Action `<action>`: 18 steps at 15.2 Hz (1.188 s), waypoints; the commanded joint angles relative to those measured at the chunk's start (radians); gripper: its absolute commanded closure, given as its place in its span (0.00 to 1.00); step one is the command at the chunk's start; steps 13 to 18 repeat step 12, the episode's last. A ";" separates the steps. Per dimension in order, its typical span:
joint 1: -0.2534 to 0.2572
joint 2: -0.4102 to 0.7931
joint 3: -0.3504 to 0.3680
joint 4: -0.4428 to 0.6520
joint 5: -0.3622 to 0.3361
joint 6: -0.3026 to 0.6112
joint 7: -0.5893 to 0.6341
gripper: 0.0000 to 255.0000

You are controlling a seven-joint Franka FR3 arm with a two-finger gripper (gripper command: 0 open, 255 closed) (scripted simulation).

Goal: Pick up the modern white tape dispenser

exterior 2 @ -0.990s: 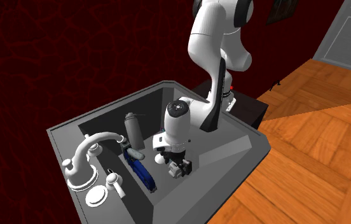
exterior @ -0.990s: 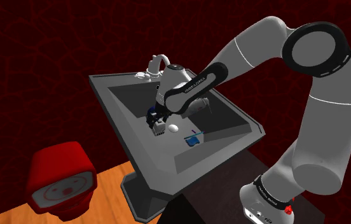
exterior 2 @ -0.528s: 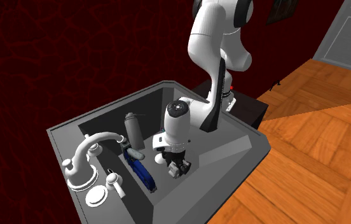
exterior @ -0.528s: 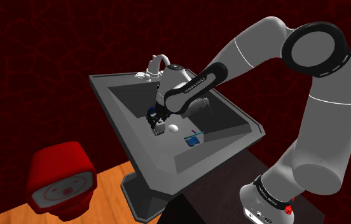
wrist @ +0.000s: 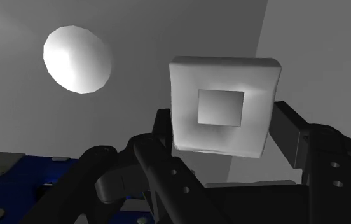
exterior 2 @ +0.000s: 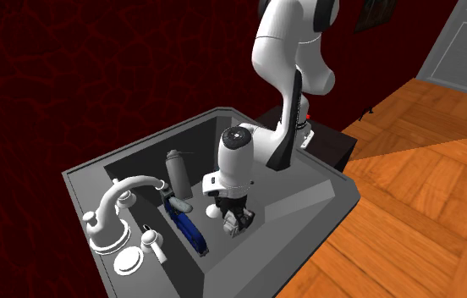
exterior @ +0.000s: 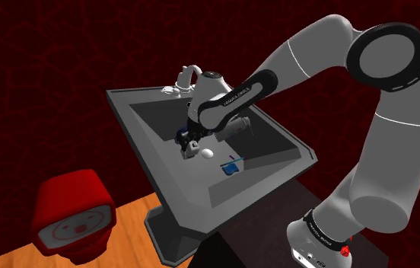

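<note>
One white tape dispenser (wrist: 224, 105), a blocky square body with a square recess in its face, sits between the two black fingers (wrist: 287, 130) of the gripper (wrist: 224, 122), which press against its opposite sides and look clenched on it. In the shoulder view this pair sits just left of the frame's middle, low inside the grey sink (exterior: 141, 141), and whether the dispenser is clear of the basin floor I cannot tell. Just beside it lies a white rounded object (wrist: 77, 58), and a long blue object (exterior 2: 188, 227) rests near the gripper on the side toward the faucet (exterior 2: 120, 196), with a grey bottle (exterior 2: 175, 173) standing behind it, left of centre in the second exterior view. I judge the grasp made and the lift as the step in hand. The main risk is slip: the fingers appear to hold only the lower part of smooth flat faces, so a quick rise could tip or drop the block. A slanted pull could also knock it against the sink's wall or nudge its neighbours.
</note>
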 commanded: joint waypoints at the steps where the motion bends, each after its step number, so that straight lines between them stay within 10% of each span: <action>1: -0.001 -0.023 0.003 0.000 0.004 -0.022 -0.001 1.00; 18: -0.009 -0.121 0.015 0.007 0.027 -0.127 -0.017 1.00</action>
